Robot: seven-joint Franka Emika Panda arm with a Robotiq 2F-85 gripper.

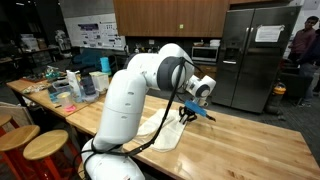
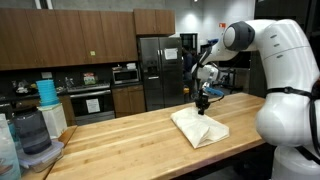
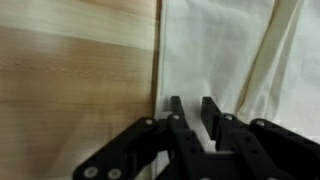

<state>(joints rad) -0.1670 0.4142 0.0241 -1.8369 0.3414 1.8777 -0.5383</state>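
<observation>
A white cloth lies rumpled on the long wooden counter; it also shows as cloth beside the arm's base. My gripper points down at a slant over the cloth's far edge, and the same gripper hangs just above the wood. In the wrist view the gripper has its two black fingers close together with a narrow gap. Flat white cloth fills that gap, and the cloth's straight edge runs just left of the left finger. No pinched fold shows between the fingers.
Containers and clutter crowd one end of the counter, with a blender and tubs near that end. Wooden stools stand beside it. A steel fridge and a person are behind.
</observation>
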